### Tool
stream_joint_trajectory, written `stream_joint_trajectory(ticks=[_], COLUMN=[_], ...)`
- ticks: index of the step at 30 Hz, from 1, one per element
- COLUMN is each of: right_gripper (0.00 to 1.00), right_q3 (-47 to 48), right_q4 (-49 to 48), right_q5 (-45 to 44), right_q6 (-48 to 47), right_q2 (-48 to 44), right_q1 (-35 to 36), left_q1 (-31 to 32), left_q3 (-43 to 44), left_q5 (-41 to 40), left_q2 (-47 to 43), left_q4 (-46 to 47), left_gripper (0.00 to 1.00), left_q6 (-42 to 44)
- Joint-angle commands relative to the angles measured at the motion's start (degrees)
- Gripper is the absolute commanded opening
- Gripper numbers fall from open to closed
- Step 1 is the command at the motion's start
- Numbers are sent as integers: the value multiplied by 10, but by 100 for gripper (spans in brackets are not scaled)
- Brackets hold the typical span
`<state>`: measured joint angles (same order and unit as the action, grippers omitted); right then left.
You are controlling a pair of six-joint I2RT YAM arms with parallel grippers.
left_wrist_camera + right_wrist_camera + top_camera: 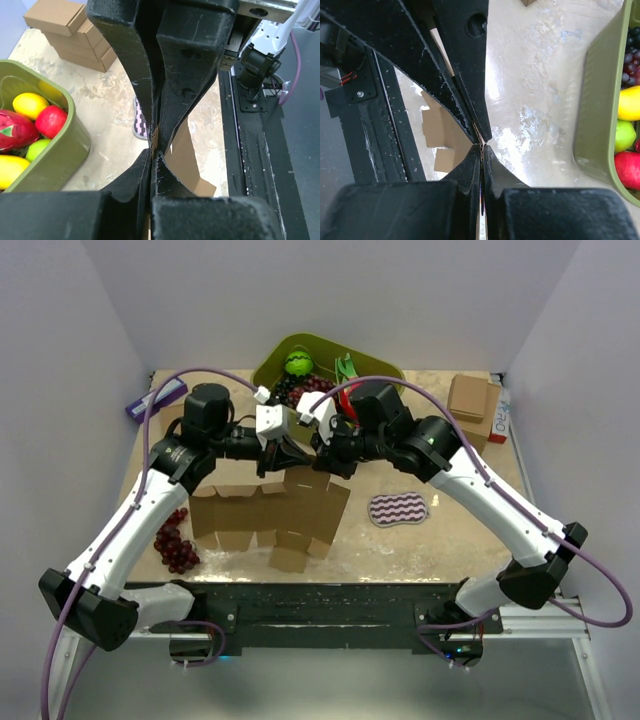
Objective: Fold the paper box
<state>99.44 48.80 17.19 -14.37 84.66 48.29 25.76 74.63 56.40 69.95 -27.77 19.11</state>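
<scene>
The paper box [270, 515] is a flat brown die-cut sheet with flaps, held in the air over the middle of the table by its far edge. My left gripper [290, 453] and right gripper [322, 455] meet tip to tip at that far edge. In the left wrist view my left gripper [151, 159] is shut on the thin cardboard edge, and the sheet [186, 162] hangs below. In the right wrist view my right gripper [481, 148] is shut on the same corrugated edge, with flaps [440, 132] showing to the left.
An olive bin [268, 365] of fruit stands at the back centre, close behind both grippers. Stacked small brown boxes [472, 405] stand at the back right. A purple wavy sponge [398, 509] lies right of the sheet. Grapes [175, 545] lie at the front left.
</scene>
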Motion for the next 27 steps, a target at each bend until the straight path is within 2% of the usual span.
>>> stream_joint_trajectory(ticks=[1,3,4,5,6,8,10,11,13,14,15,17,18,20,22,27], right_gripper=[9,20,31,56,72,95,98,99,99,99,99,99,99,99,99,99], right_q3=[17,15,10,5,-1,-13,-27,-38,-92,-121,-153,-244,-295,-327,-340,-418], right_q4=[-19,-26,-38,-48,-61,-84,-102,-113,-148,-171,-197,-277,-303,-359,-377,-454], right_q5=[-8,-19,-43,-66,-100,-215,-255,-283,-295,-286,-276,-246,-236,-218,-224,-246], right_q6=[-5,6,14,43,63,139,214,293,381,463,499,602,628,667,647,426], right_q2=[-33,-38,-42,-53,-60,-79,-96,-120,-148,-167,-197,-224,-242,-250,-248,-269], right_q1=[0,0,0,0,0,-6,-28,-35,-53,-55,-57,-58,-60,-61,-62,-63], left_q1=[3,3,3,3,3,3,3,3,2,2,1,1,1,1,1,-14], left_q3=[-13,-14,-19,-24,-28,-41,-56,-63,-95,-107,-118,-148,-163,-172,-182,-180], left_q5=[17,12,-7,-24,-47,-124,-187,-205,-247,-256,-259,-251,-240,-228,-226,-233], left_q2=[4,2,-2,-11,-17,-34,-48,-64,-82,-100,-107,-125,-129,-139,-147,-153], left_q4=[9,21,33,50,87,124,173,191,256,276,319,344,358,362,359,358], left_gripper=[0,0,0,0,0,0,0,0,0,0,0,0,0,0,0,0], left_q6=[1,0,-7,-16,-39,-59,-83,-92,-115,-123,-131,-137,-138,-133,-133,-179])
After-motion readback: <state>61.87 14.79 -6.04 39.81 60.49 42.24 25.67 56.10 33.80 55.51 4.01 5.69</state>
